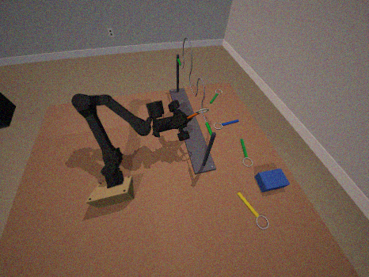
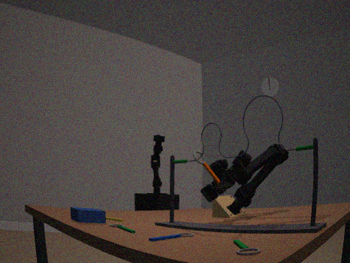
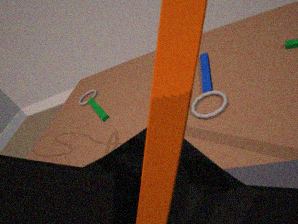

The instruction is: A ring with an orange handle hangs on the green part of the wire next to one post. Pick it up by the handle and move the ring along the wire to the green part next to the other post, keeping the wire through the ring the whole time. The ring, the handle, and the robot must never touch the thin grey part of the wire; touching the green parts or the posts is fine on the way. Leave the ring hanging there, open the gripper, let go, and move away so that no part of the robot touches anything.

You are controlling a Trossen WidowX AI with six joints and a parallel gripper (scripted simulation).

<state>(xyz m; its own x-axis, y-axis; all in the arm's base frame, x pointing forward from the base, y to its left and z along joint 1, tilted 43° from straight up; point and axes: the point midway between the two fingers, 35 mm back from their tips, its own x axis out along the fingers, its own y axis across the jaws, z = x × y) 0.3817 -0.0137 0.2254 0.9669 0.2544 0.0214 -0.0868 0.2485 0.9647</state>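
Observation:
The orange handle point(image 1: 192, 115) point(image 2: 211, 172) point(image 3: 172, 90) is held between the fingers of my gripper point(image 1: 187, 118) point(image 2: 218, 181), tilted up toward its ring. The pale ring point(image 1: 203, 110) point(image 2: 194, 155) appears around the thin grey wire, a little inward of the green part point(image 1: 208, 128) point(image 2: 180, 161) beside the near post point(image 1: 209, 149) point(image 2: 172, 188). Whether the ring touches the wire cannot be told. The ring is out of the wrist view. The other green part point(image 1: 179, 62) point(image 2: 304, 148) is by the far post point(image 1: 177, 75) point(image 2: 315, 184).
The grey wire rises in a tall arch point(image 2: 264, 96) and a smaller arch point(image 2: 211, 123). A grey base board point(image 1: 201, 158) carries the posts. Beyond it lie a blue-handled ring point(image 1: 230, 123) point(image 3: 206, 72), green-handled rings, a yellow-handled ring point(image 1: 248, 204) and a blue block point(image 1: 272, 180) point(image 2: 88, 215).

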